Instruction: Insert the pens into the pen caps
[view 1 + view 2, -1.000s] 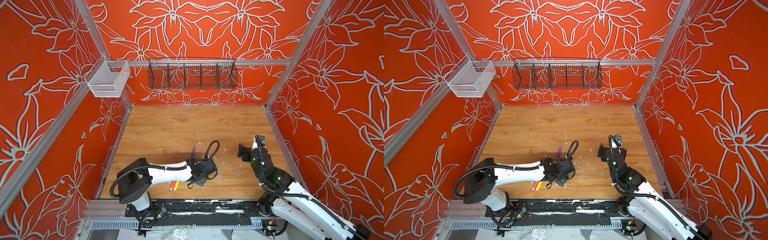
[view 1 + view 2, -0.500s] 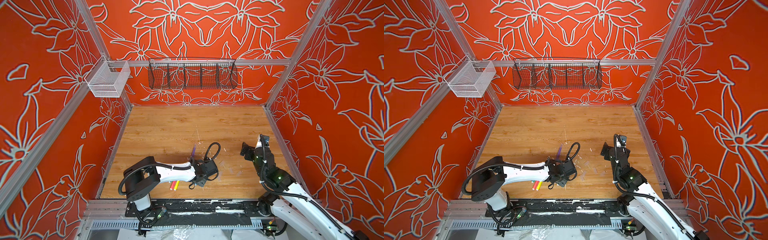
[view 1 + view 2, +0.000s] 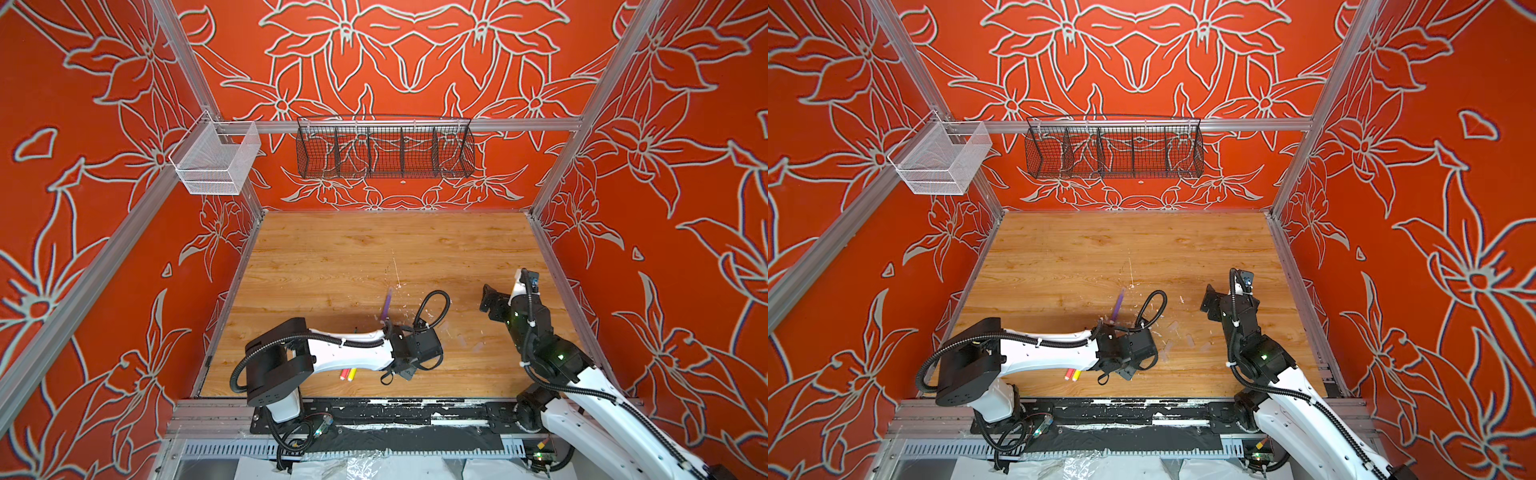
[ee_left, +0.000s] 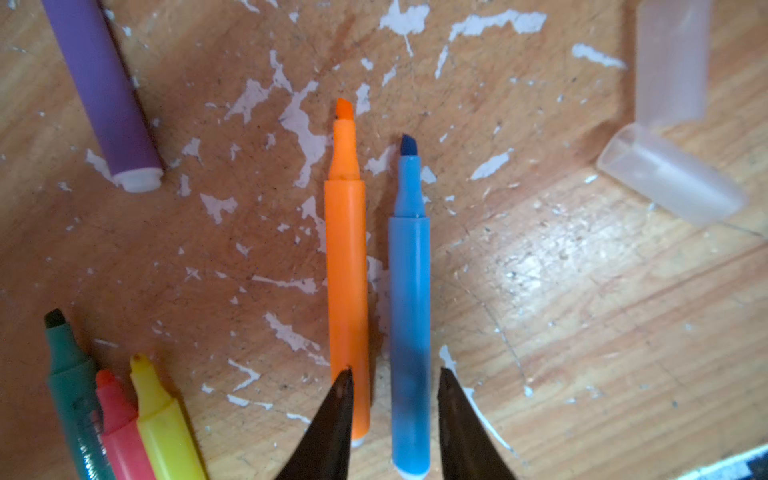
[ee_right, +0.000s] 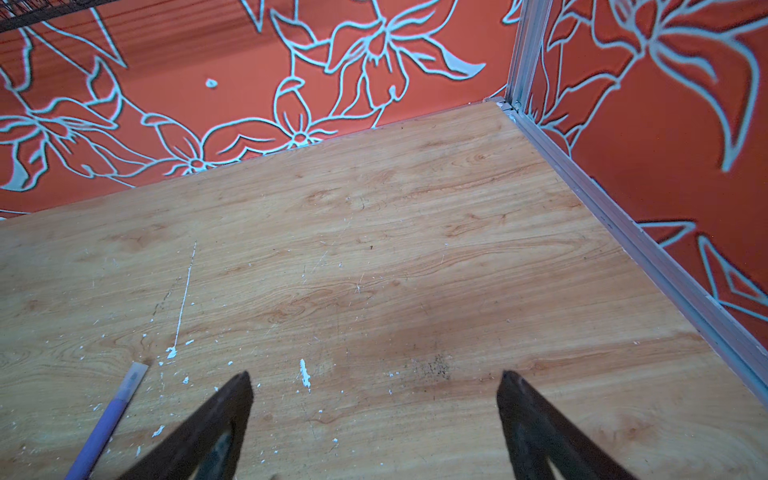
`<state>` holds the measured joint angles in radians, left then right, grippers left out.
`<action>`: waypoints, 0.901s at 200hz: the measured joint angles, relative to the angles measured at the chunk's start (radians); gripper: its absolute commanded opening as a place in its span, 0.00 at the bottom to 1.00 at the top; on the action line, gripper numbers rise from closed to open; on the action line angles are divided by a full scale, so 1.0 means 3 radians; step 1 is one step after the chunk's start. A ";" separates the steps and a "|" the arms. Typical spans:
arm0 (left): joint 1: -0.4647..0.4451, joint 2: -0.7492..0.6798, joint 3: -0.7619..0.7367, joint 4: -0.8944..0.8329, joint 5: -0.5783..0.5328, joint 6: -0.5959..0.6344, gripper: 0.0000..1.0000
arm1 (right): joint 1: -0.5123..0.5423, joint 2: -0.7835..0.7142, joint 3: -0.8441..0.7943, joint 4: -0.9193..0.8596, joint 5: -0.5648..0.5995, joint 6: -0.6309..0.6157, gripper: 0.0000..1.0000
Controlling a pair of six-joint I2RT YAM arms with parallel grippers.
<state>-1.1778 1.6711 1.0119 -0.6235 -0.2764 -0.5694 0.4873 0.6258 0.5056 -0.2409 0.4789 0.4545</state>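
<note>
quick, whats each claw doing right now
Left claw: open, straddling the slim blue felt-tip pen, not gripping it.
Right claw: wide open, empty.

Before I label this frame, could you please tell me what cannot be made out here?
- Green pen, pink pen, yellow pen: rear ends cut off by the left wrist view's edge.
- Orange pen, blue pen: hidden under the left arm in both top views.
- Caps: too faint to count in a top view.

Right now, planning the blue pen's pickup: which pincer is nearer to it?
Left. The left pincer straddles the blue pen; the right pincer hangs open, well away from it.
</note>
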 measured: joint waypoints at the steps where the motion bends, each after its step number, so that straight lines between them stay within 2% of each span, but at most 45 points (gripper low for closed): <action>1: -0.0001 0.0000 0.0000 -0.0001 -0.0001 -0.0001 0.33 | 0.0000 0.0000 0.0000 -0.0001 -0.0003 0.0000 0.94; 109: -0.0003 0.0047 -0.0041 0.0057 0.0142 -0.0024 0.21 | -0.0008 0.0023 0.0000 -0.0003 -0.0113 0.0046 0.94; 180: -0.0004 0.0183 0.0009 0.0092 0.0192 -0.0009 0.17 | -0.0015 0.0019 0.0000 -0.0004 -0.0141 0.0061 0.93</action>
<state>-1.1790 1.7260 1.0145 -0.5961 -0.2188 -0.5720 0.4828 0.6315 0.5056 -0.2420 0.4366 0.4728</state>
